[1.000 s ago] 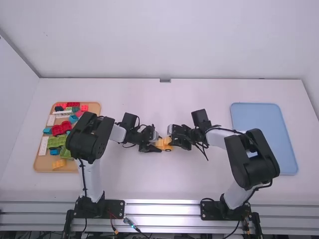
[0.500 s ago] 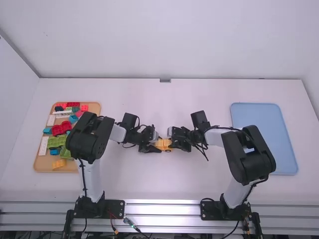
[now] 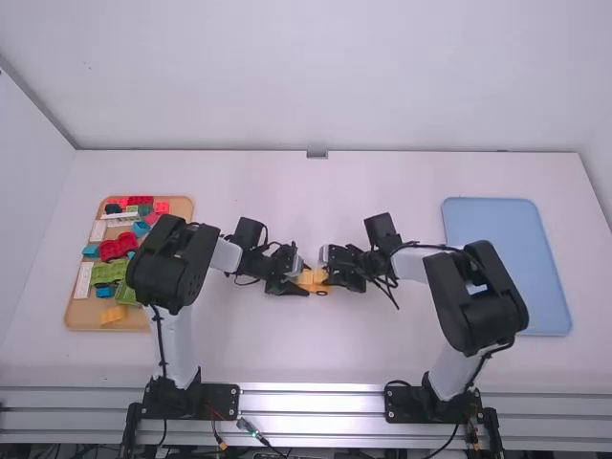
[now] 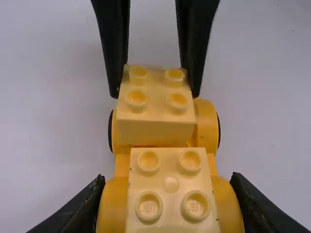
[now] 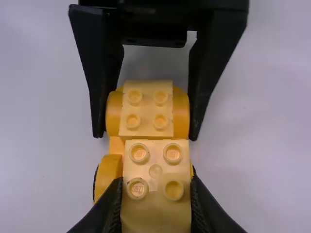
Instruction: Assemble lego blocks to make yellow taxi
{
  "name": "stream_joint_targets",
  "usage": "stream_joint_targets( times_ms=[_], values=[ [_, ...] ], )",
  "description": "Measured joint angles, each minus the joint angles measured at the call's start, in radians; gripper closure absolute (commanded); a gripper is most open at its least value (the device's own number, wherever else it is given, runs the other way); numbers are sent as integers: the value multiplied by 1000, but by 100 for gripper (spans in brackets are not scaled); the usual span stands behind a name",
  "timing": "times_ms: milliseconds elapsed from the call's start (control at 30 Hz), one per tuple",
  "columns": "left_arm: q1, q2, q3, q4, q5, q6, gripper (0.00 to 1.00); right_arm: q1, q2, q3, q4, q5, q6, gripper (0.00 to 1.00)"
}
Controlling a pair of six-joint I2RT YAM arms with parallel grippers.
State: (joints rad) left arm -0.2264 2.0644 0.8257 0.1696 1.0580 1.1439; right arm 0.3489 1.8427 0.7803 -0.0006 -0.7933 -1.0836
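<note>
right gripper (image 4: 155, 93) shifted slightly toward left gripper (image 5: 146, 135)

a yellow block (image 4: 154, 131) is pinched between the right gripper's fingers, over one end of the taxi base (image 4: 206, 124). the base's other end is clamped between the left gripper's fingers. the assembly is held about midway between the left and right edges of the table (image 3: 306, 354). block alignment is probably being corrected by this small shift; full seating cannot be confirmed from these angles.

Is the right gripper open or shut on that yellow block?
Shut on it: in the left wrist view, the right gripper has a finger against each side of the yellow block.
</note>
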Motion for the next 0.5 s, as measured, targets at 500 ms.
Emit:
stream_joint_targets(
  times_ms=[500],
  values=[
    [6,0,3,-3,-1,0,64,51,-3,52,-109,89,34,100]
  ],
)
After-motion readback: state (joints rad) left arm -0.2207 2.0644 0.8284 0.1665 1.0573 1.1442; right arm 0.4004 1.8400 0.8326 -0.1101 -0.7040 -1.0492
